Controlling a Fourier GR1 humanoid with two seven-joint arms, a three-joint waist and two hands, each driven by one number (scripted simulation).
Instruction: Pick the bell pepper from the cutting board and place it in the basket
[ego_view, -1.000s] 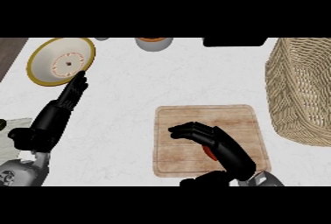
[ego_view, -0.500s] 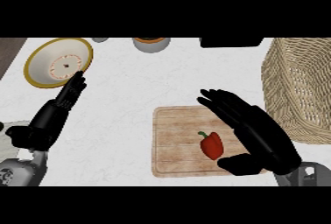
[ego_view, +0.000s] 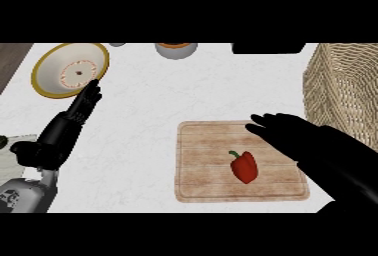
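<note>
The red bell pepper (ego_view: 244, 167) is seen lying on the wooden cutting board (ego_view: 199, 150), in the lower middle of the frame. The right hand (ego_view: 310, 145) is held over the board's right part with fingers stretched out, grasping nothing. The woven basket (ego_view: 343, 95) stands at the right edge. The left hand (ego_view: 63, 127) is kept at the left, fingers straight, pointing toward a plate (ego_view: 70, 70) in the upper left.

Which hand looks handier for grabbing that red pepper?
The right hand: it hovers open over the cutting board, beside the pepper. The left hand rests far off near the plate.
</note>
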